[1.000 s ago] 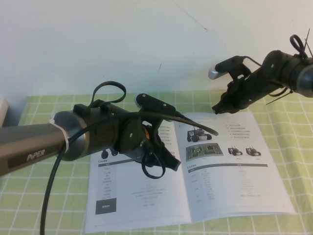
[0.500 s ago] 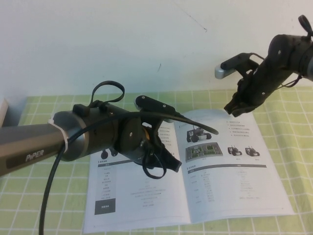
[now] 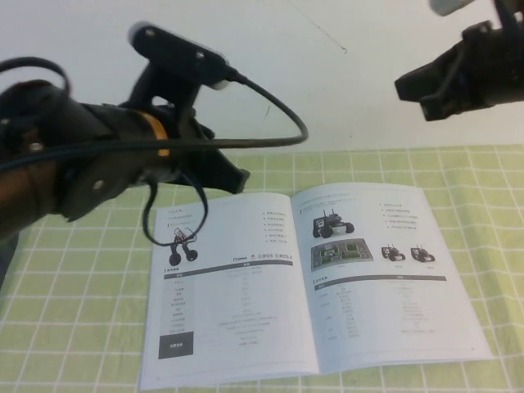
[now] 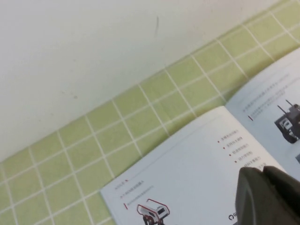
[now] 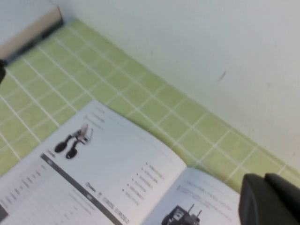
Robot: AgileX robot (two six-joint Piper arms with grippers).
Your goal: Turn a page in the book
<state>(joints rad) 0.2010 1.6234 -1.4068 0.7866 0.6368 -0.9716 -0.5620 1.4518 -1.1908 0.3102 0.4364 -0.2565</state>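
Overhead, we saw the book (image 3: 311, 278) open flat on the table (image 3: 74, 295), left gripper (image 3: 233, 178) and right gripper (image 3: 413, 86) raised, fingers' state untellable.

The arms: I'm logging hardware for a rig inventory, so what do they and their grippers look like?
Both arms are dark grey to black. The left gripper sits beyond an orange band, with looping black cables and a silver-tipped camera bar. The right gripper is a blocky black wedge, high over the book.

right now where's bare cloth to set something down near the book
Bare checked cloth runs left of the book, plus narrower strips behind it by the wall and to its right. The left tool hangs over the book's far left corner; the right tool is high up.
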